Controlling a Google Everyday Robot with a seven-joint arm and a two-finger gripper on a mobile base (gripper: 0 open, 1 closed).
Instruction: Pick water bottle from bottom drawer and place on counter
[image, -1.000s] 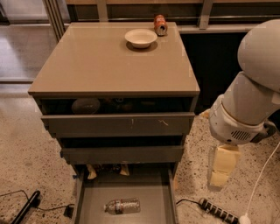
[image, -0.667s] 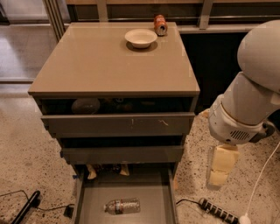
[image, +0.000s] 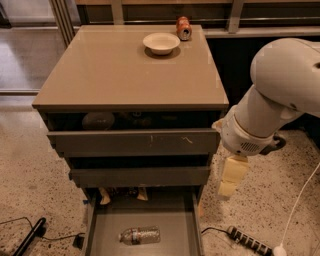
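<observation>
On the flat grey floor of the bottom drawer (image: 175, 220), which is pulled wide open, the water bottle (image: 140, 235) lies on its side, set crosswise near the front and a little left of centre. Behind it, at the back of the same drawer, a few small packets (image: 105, 196) lean under the cabinet's shadow. Above, the middle drawer (image: 140, 176) and the top drawer (image: 135, 142) both stand partly open, with dim items visible in the top one. Higher up, the counter (image: 120, 70) holds a white bowl (image: 161, 43) and, just behind it, an orange-red soda can (image: 183, 28). Right of the cabinet, outside the drawers, the gripper (image: 226, 191) hangs pointing down beside the middle drawer's level, well apart from the bottle; how far it is open cannot be told. A power strip (image: 248, 241) lies on the speckled floor below it.
</observation>
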